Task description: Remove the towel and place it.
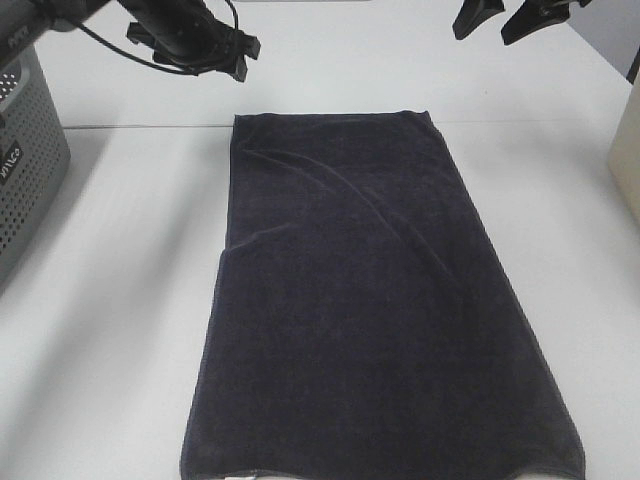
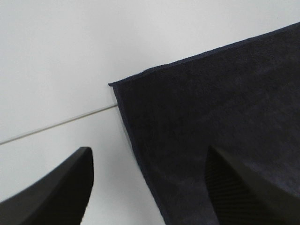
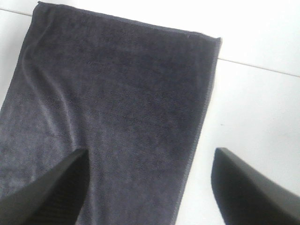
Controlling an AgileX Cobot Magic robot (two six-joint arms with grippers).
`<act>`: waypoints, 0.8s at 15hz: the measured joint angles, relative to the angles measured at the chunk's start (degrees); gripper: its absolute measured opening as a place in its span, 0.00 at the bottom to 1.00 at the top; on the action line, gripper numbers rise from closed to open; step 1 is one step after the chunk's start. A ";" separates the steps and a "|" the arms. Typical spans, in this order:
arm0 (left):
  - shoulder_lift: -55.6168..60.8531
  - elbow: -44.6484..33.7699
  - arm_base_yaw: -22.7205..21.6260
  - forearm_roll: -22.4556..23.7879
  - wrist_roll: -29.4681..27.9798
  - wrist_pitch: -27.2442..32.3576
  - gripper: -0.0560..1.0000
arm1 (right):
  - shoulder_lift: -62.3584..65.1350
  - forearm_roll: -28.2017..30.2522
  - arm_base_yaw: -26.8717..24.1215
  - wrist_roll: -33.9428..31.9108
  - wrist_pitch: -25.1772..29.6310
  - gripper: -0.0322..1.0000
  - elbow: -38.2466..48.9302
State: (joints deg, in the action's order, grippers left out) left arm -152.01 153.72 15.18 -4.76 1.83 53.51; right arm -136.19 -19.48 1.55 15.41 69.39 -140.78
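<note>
The towel (image 1: 375, 300) lies spread flat on the white counter (image 1: 120, 300), its long sides running from the far edge toward the near one, where its lower hem reaches the bottom of the exterior view. A few soft creases cross its far half, and something small and pale peeks out at the near hem, though it is too small to tell what it is. A thin seam line in the counter runs just at the towel's far hem.

The left fingers (image 1: 232, 52) hang above the counter beyond the towel's far left corner, spread apart and grasping nothing. In the left wrist view (image 2: 150, 187) that corner (image 2: 112, 85) sits between the two dark fingers: one finger (image 2: 61, 187) is over bare counter, the other (image 2: 243, 192) over the cloth, neither touching it.

The right fingers (image 1: 505, 20) are raised near the top of the exterior view, beyond the towel's far right corner, well apart from the cloth. They too are released and wide, with nothing between them. In the right wrist view (image 3: 150, 187) the towel's right hem (image 3: 199, 131) runs between them, one finger (image 3: 47, 192) over the towel, the other (image 3: 253, 187) over bare counter.

A grey perforated basket (image 1: 25, 170) stands on the counter to the left, well apart from the towel.
</note>
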 joint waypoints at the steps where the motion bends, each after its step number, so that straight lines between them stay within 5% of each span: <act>1: 2.23 0.00 -0.23 0.06 0.00 3.61 0.66 | 1.66 2.64 0.00 -1.89 0.23 0.72 0.00; 5: 9.85 0.00 -5.33 0.06 -2.29 15.01 0.66 | 5.27 4.98 -3.15 -6.25 0.34 0.72 0.00; 10: 14.90 -0.74 -6.76 3.55 -5.61 15.87 0.66 | 11.57 4.98 -3.21 -7.62 0.34 0.72 0.92; 12: 17.99 -3.15 -6.70 3.72 -6.25 15.93 0.66 | 17.53 4.93 -3.21 -7.73 0.34 0.72 8.19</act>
State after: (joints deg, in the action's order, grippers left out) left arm -134.01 150.57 8.48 -1.03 -4.41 69.44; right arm -118.66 -14.55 -1.66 7.68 69.73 -132.58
